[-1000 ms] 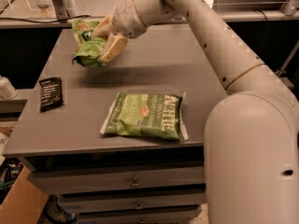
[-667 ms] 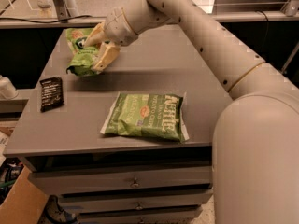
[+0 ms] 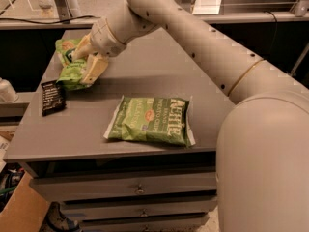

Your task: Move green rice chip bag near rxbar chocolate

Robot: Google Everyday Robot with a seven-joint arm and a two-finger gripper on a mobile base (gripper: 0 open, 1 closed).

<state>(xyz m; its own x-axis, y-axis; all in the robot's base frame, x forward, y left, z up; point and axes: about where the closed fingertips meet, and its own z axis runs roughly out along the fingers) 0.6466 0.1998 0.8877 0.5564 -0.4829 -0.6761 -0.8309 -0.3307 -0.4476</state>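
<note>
The green rice chip bag [image 3: 67,64] is a small puffy bright-green bag at the table's left side, held upright-tilted just above or on the tabletop. My gripper [image 3: 86,62] is shut on it, with cream fingers [image 3: 95,67] on its right side. The rxbar chocolate [image 3: 52,97] is a small flat black wrapper with white text, lying near the left edge just below and left of the bag, close to it.
A larger flat darker-green chip bag [image 3: 149,120] with white lettering lies near the front middle of the grey table [image 3: 145,76]. My arm reaches in from the right. Drawers sit under the table front; a cardboard box [image 3: 19,209] is at lower left.
My gripper has carried the green rice chip bag left and down, from above the table's back toward the black bar. The other things have not moved.
</note>
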